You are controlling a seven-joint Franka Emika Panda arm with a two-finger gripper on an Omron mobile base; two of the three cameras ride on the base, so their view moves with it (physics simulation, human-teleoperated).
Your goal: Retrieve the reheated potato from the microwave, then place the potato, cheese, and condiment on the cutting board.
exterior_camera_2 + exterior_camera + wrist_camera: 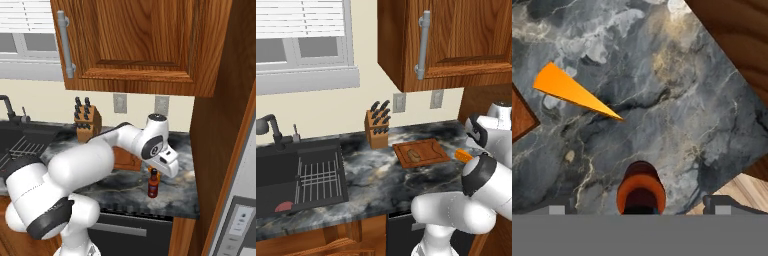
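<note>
Potato (415, 154) lies on the board (421, 152), roughly at its middle, in the left base view; the board rests flat on the dark marbled surface (371, 175), just right of the knife block (377, 126). Cheese (463, 155) sits on the surface just off the board's right edge, apart from it; in the hand view it shows as an orange wedge (574, 91) with a corner of the board (521, 116) beside its wide end. The bottle (153, 184) stands upright on the surface to the right of the board, near the front edge, in the right base view. The hand (637, 210) hovers right above the bottle with its fingers spread as wide as they go, one tip to each side of the cap (641, 192) seen from above, and it has hold of nothing. In the right base view the arm's end hangs just over the bottle's top, and I cannot tell whether they touch. Left of the board, past the knife block, lies the sink (298, 175) with a faucet (271, 127) behind it. A wooden cabinet (135, 40) hangs over the board, above two wall outlets (119, 103).
</note>
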